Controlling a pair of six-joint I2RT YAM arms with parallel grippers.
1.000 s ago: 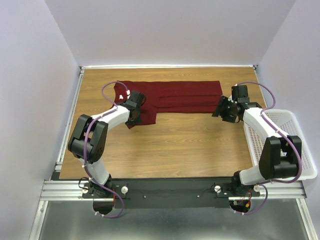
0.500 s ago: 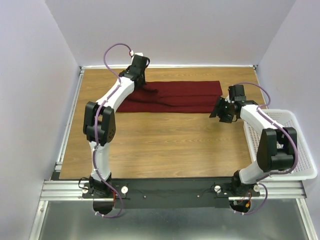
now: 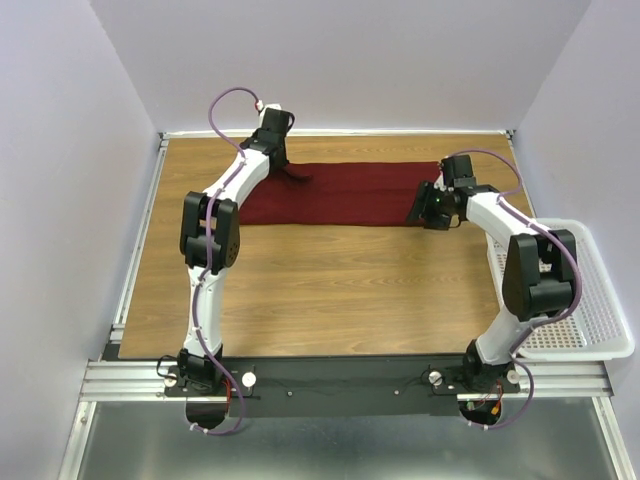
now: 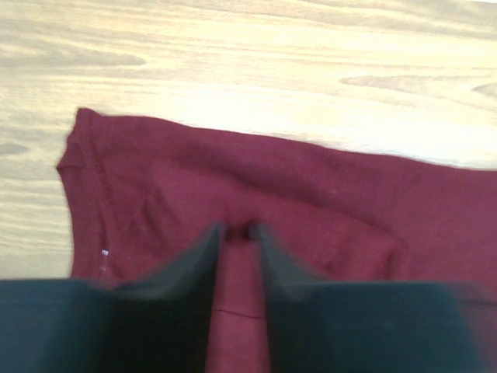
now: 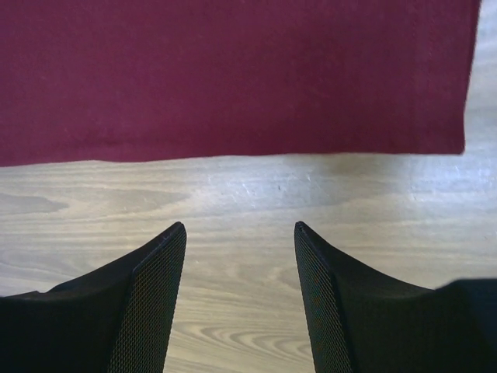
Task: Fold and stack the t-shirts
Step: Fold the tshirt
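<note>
The maroon t-shirt [image 3: 350, 193] lies folded as a long strip across the far middle of the wooden table. My left gripper [image 3: 282, 165] is at the strip's far left part, opening above the cloth. In the left wrist view the fingers [image 4: 210, 249] are close together with a ridge of the t-shirt [image 4: 326, 194] below them, my left gripper [image 4: 238, 231] raised above the cloth. My right gripper [image 3: 420, 212] is open and empty by the strip's right end. In the right wrist view it [image 5: 241, 225] hangs over bare wood just short of the t-shirt's [image 5: 233, 70] near edge.
A white mesh basket [image 3: 600, 310] stands at the table's right edge, beside the right arm. Grey walls close in the table on the left, back and right. Bare wood [image 3: 340, 290] lies between the shirt and the arm bases.
My left gripper swung from the shirt's near-left part to its far edge, carrying cloth over; the shirt is now a narrower strip. My right gripper moved up against the strip's right end.
</note>
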